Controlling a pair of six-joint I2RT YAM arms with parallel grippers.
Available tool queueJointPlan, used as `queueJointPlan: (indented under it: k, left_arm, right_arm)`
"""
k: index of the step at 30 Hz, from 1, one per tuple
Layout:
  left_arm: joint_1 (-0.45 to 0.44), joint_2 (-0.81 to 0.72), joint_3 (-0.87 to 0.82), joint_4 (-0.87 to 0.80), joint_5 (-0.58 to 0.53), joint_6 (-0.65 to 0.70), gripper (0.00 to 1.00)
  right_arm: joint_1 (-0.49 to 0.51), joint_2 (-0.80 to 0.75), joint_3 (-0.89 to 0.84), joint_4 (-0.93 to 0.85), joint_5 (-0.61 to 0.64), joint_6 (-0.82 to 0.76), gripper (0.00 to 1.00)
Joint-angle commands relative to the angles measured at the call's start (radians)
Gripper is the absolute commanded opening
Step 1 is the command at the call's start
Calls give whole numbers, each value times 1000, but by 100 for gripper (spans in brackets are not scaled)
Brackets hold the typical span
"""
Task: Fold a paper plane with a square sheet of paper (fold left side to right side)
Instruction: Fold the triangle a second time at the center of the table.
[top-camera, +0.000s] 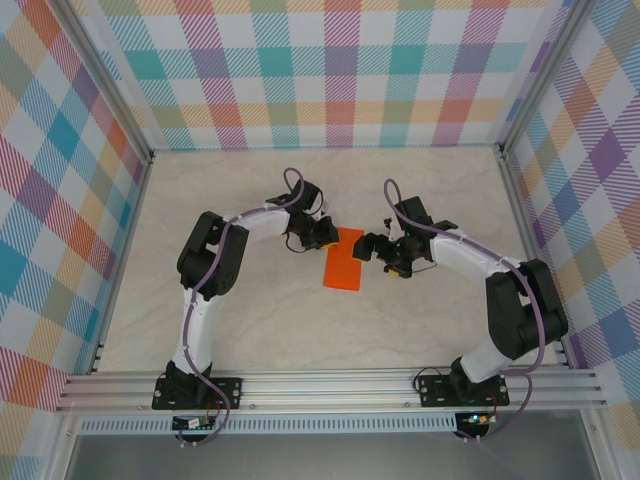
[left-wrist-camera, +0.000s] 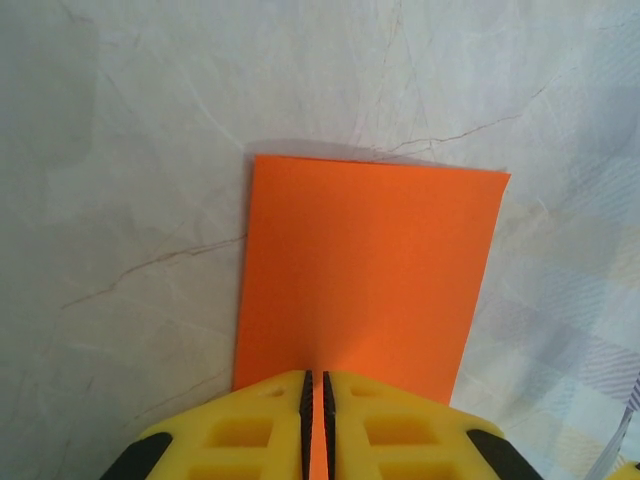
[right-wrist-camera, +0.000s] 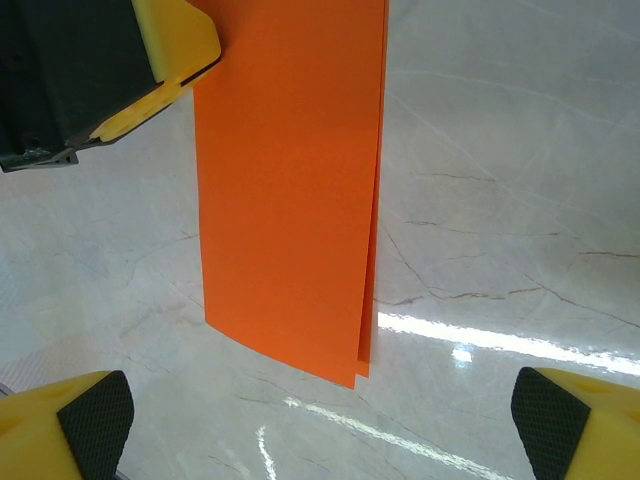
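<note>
You'll find the orange sheet of paper (top-camera: 344, 260) near the middle of the table (top-camera: 250, 330), doubled over into a narrow rectangle and lying between the two claws. In the right wrist view, the two layers of the sheet (right-wrist-camera: 290, 190) show along its right-hand edge and at the near corner. Your left gripper (top-camera: 325, 235) sits at the far left end of the rectangle. From its own camera, the left gripper (left-wrist-camera: 317, 385) has its yellow fingers pressed almost together, with a thin strip of the sheet (left-wrist-camera: 365, 270) showing between the black pads, and it is resting on top of the paper. Your right gripper (top-camera: 375, 250) stands just beside the sheet's right side with its jaws spread wide and nothing in them. In its wrist view, the right gripper (right-wrist-camera: 320, 420) has its padded fingertips (right-wrist-camera: 95, 410) at the bottom corners, with the paper ahead of them and untouched. The left gripper (right-wrist-camera: 150, 60) shows at the top left of that view, on the paper. Both arms rise from their bases at the near edge, bend at the elbow and curve inward, wrists facing each other across the sheet.
</note>
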Motion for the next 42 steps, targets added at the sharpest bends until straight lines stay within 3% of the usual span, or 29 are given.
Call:
queueJointPlan:
  k: [1,14,42]
  left_arm:
    - [9,17,10,-52,-31,17,14]
    - [9,-7,-55,-12,-37,10,12]
    - [10,-25,-62,-4,-23,19,12]
  right_arm:
    - [4,44,45,-11,-25,2,100]
    - [3,240,155,60,-138,122,76]
    - [17,322,137,182,-182,191,63]
